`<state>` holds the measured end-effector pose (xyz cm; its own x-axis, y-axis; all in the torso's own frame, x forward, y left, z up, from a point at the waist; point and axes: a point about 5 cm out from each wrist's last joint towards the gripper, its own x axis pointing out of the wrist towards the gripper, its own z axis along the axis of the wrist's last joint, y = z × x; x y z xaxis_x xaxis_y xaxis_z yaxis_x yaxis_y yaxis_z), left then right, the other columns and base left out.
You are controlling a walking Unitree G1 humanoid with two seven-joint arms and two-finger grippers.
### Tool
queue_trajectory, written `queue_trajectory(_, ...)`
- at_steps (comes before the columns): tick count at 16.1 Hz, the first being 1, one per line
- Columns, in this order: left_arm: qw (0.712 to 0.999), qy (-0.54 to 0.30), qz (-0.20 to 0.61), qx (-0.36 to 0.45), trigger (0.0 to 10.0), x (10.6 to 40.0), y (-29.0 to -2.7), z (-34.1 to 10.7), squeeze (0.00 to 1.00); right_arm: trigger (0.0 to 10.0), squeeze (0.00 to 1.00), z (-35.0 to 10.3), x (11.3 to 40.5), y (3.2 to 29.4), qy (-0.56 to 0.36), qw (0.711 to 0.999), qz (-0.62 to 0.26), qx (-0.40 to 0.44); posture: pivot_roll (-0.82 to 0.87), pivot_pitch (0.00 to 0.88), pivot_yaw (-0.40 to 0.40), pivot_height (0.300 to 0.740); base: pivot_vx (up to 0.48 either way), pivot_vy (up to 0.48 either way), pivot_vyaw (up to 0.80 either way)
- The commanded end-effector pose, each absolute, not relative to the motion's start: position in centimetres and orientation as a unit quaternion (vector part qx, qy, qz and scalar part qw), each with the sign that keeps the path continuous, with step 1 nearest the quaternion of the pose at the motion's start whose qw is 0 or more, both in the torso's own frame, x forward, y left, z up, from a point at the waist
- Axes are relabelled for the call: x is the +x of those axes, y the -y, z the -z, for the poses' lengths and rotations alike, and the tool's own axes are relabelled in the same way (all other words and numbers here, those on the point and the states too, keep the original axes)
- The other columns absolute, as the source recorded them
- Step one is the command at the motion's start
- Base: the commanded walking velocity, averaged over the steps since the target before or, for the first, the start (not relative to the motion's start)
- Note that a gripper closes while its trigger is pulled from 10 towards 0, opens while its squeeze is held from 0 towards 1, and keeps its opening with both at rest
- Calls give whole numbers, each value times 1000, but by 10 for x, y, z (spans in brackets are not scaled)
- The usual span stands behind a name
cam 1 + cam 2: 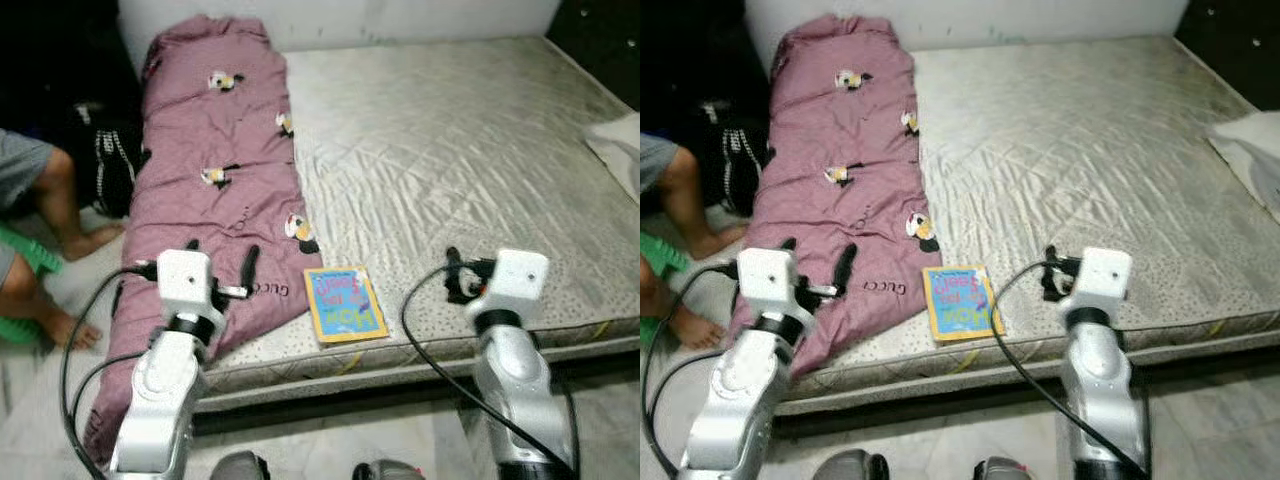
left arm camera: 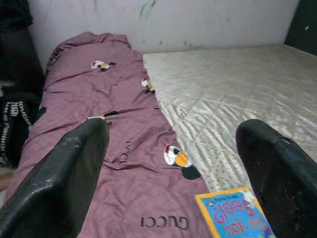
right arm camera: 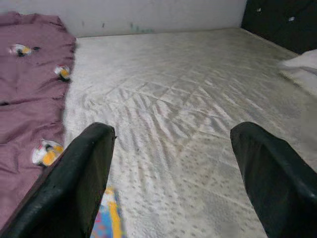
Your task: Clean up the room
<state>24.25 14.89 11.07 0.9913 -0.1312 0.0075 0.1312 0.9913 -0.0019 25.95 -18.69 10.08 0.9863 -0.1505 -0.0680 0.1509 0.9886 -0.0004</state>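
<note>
A person's legs and a dark bag are on the floor at the left, beside the purple blanket lying along the mattress. The left gripper, fingers apart, hovers over the blanket's near end, with the book just beside it at the mattress edge. The right gripper, fingers also apart, hangs over bare mattress, and a white cloth lies at the far right.

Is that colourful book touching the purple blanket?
Touching: in the left eye view the book's upper left corner meets the purple blanket's lower edge.
</note>
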Motion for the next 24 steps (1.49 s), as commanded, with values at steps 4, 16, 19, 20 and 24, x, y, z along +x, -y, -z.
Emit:
queue_trajectory(4,998,7,64,5,10000,243,-148,-113,0,10000,0,-102,259,190,-33,996,81,-2,7,71,11,740,149,0,0)
queue_trajectory(16,999,-11,33,22,10000,240,-157,-106,0,10000,0,-101,257,188,-33,996,78,-1,7,71,13,740,0,0,0)
queue_trajectory(19,999,-11,36,23,10000,241,-155,-106,0,10000,0,-102,257,189,-32,997,77,-2,5,70,14,740,0,0,0)
queue_trajectory(20,999,-11,37,22,10000,241,-155,-106,0,10000,0,-102,257,190,-32,997,77,-3,3,69,15,740,0,0,0)
queue_trajectory(24,999,-10,38,23,10000,242,-154,-107,0,10000,0,-102,256,188,-30,997,76,2,3,73,18,728,0,0,0)
